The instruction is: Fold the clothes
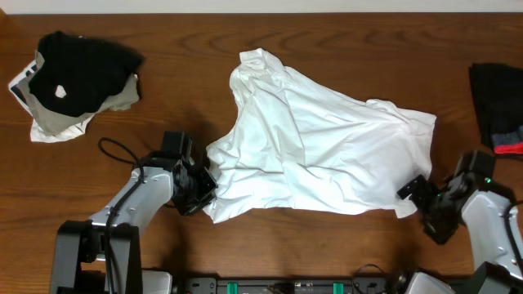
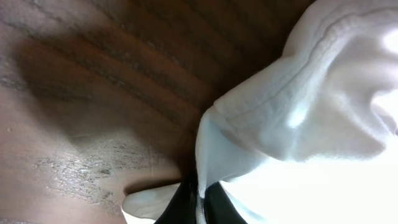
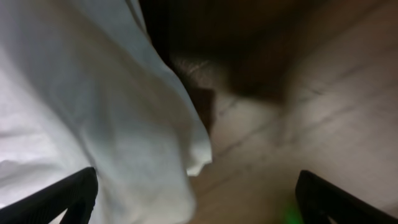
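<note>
Looking down, I see the wooden counter [image 1: 343, 41] with the white T-shirt [image 1: 319, 139] crumpled across its middle. A black garment [image 1: 78, 69] lies far left, and another with red trim [image 1: 497, 102] sits at the right edge. My left pincer [image 1: 204, 184] is clamped on the shirt's lower left edge; my right pincer [image 1: 421, 204] stands wide open at its lower right corner.

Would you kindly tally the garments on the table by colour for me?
White: 2, the T-shirt and the cloth at the bottom of the left pile
Black: 2, the spotted garment and the red-trimmed garment
Pale grey: 1, cloth beneath the spotted garment
Total: 5
</note>
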`<move>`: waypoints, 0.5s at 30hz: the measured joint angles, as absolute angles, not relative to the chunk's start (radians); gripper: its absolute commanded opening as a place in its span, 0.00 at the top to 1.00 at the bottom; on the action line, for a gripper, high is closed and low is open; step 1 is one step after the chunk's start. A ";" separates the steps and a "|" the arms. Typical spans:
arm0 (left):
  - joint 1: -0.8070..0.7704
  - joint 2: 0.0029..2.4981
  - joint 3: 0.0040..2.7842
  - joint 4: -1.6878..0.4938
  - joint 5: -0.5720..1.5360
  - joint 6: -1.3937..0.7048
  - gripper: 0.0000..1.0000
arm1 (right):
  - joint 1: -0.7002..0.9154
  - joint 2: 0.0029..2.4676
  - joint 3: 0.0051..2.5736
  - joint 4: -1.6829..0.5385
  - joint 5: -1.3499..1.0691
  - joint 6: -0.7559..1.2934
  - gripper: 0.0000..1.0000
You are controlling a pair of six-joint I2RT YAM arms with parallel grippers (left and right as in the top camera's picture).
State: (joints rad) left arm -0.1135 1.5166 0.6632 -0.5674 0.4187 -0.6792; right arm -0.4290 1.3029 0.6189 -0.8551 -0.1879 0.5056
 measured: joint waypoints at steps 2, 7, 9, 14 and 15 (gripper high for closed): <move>-0.113 1.517 0.663 -0.567 0.419 -0.679 0.94 | -0.429 1.303 0.582 -0.795 -0.207 0.509 0.05; -0.113 1.517 0.663 -0.568 0.419 -0.679 0.94 | -0.429 1.303 0.550 -0.731 -0.231 0.513 0.07; -0.113 1.517 0.663 -0.568 0.419 -0.679 0.94 | -0.429 1.301 0.546 -0.727 -0.247 0.513 0.10; -0.113 1.517 0.663 -0.568 0.419 -0.679 0.94 | -0.429 1.296 0.534 -0.680 -0.307 0.516 0.14; -0.113 1.517 0.663 -0.568 0.419 -0.679 0.94 | -0.429 1.293 0.529 -0.670 -0.316 0.516 0.15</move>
